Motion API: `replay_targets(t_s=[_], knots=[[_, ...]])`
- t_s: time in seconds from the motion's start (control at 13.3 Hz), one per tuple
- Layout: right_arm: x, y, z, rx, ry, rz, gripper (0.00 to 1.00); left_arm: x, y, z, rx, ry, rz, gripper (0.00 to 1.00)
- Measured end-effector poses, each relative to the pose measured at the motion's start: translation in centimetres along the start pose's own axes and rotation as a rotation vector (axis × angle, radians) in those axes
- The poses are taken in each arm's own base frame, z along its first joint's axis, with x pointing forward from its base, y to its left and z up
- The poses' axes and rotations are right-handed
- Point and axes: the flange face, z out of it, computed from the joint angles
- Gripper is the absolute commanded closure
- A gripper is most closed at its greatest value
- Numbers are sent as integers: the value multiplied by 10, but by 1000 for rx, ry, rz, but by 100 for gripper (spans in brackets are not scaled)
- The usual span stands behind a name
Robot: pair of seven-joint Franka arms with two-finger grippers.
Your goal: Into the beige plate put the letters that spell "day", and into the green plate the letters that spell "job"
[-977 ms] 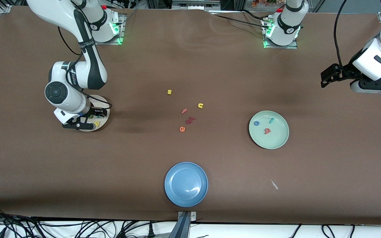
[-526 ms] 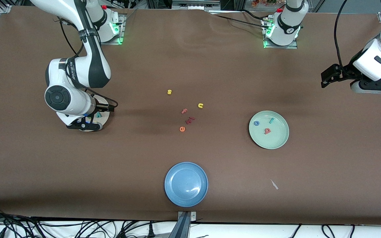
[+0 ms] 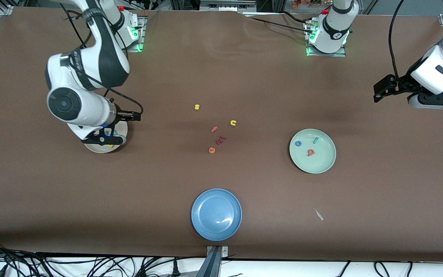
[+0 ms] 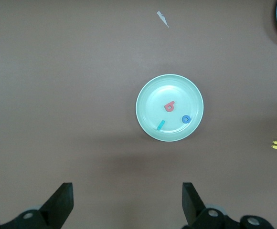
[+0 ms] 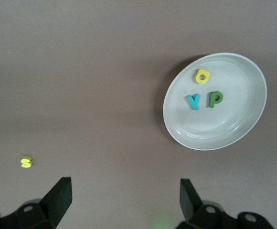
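i had the right claw [image 5: 123,202] hanging in the air over the beige plate [image 3: 120,141], fingers spread wide and nothing between them. through its wrist camera the beige plate [image 5: 246,131] showed all three letters lying in it: the yellow a [image 5: 202,76], the teal y [image 5: 194,101] and the green d [image 5: 215,98], the y and d just beside each other, the a a little apart. from the front camera the arm hid most of that plate, which sat toward the right arm's end of the counter [image 3: 221,77].

the left claw [image 4: 126,202] waited up in the air at the left arm's end of the counter, fingers released and empty. its wrist camera looked down on the green plate [image 4: 148,90], and in it lay the pinkish-red b [image 4: 169,106], the blue o [image 4: 186,119] and the teal j [image 4: 160,125], none touching. in the front view the green plate [image 3: 323,165] sat toward the left arm's end, holding the b [image 3: 310,152], the o [image 3: 298,143] and the j [image 3: 315,140].

out on the bare counter between the two plates lay the leftovers: a yellow s [image 3: 197,107], a yellow u [image 3: 233,123], a pink f [image 3: 214,129], a dark red piece [image 3: 221,140] i couldn't read, and an orange e [image 3: 212,150]. the blue plate [image 3: 200,227] sat nearer the front camera than all of them, with a small pale scrap [image 3: 318,214] off toward the left arm's end.
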Motion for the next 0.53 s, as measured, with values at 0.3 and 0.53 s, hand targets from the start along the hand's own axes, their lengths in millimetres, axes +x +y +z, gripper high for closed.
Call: replay_targets(t_s=[0.3, 0.53], knots=[[-25, 79, -79, 48, 99, 72, 0, 0, -3, 1, 0, -2, -5, 0], [-67, 117, -131, 16, 139, 101, 0, 0, -3, 1, 0, -3, -5, 0]])
